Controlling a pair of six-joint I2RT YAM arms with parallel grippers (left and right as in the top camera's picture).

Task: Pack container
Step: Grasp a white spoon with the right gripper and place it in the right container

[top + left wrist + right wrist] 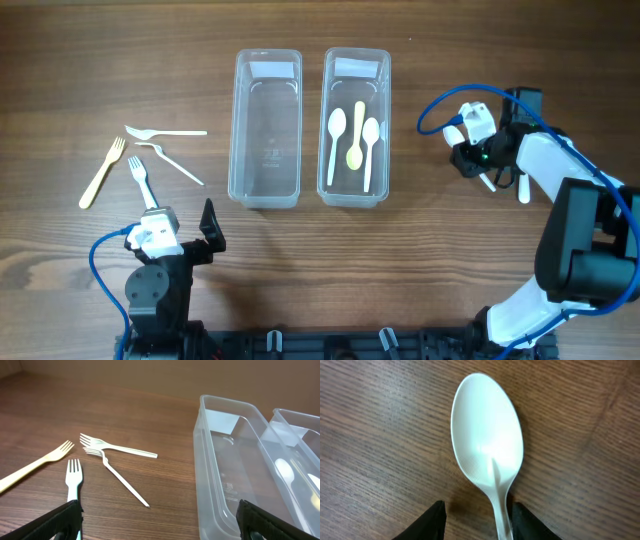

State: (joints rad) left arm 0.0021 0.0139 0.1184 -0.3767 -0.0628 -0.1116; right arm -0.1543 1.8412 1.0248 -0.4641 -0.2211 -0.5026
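Two clear plastic containers stand side by side. The left container [267, 190] [220, 475] is empty. The right container [357, 196] [300, 435] holds three spoons [358, 135], two white and one yellow. My right gripper [470, 158] [477, 522] is open and low over the table right of the containers. Its fingers straddle the handle of a white spoon [487, 435] [488, 182] lying on the wood, with the handle close to the right finger. My left gripper [182, 228] [160, 530] is open and empty near the front left.
Several forks lie left of the containers: two white ones [168, 132] [172, 163] [117, 448] [120, 477], a tan one [102, 172] [37, 462] and a pale one [142, 182] [74, 477] just ahead of my left gripper.
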